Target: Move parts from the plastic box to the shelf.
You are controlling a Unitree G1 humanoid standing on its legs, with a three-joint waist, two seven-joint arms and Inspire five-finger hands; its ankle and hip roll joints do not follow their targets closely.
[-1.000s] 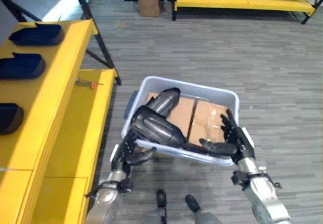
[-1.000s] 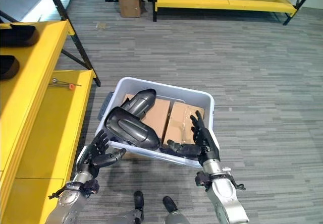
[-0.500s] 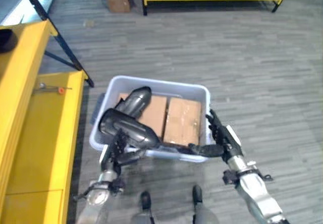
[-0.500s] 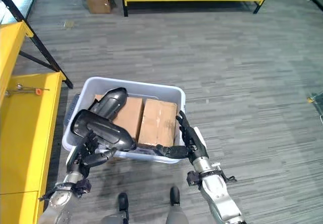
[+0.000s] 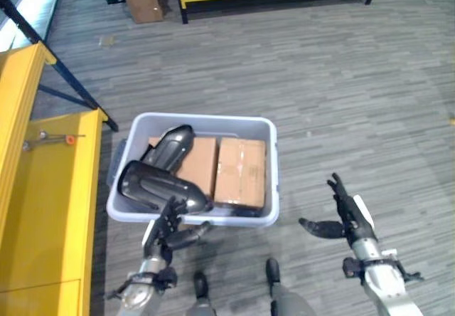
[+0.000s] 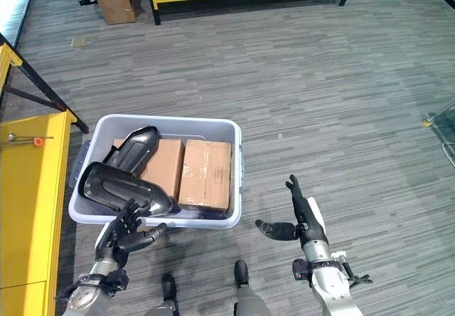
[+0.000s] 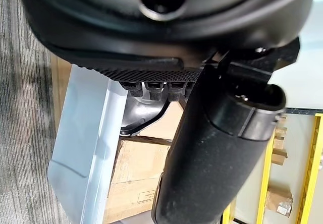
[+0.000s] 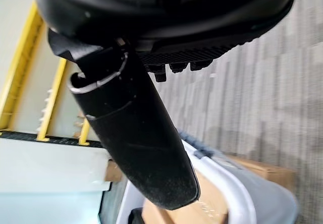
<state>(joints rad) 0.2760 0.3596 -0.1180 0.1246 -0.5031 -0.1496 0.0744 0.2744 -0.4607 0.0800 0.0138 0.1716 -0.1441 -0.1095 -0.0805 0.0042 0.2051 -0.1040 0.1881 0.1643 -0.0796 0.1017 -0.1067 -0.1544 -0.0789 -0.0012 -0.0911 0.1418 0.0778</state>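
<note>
R hand (image 5: 346,220) is being pulled off the box (image 5: 270,163), fingers open; L hand (image 5: 173,228) open at front rim, lower left. Parts (image 5: 158,184) not yet lifted imo.

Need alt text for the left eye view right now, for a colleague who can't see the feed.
A pale grey plastic box on a cardboard box holds two glossy black moulded parts beside two brown cardboard boxes. The left robot hand sits at the box's near rim under the front part; the right robot hand is open, apart from the box. A yellow shelf stands left.
</note>
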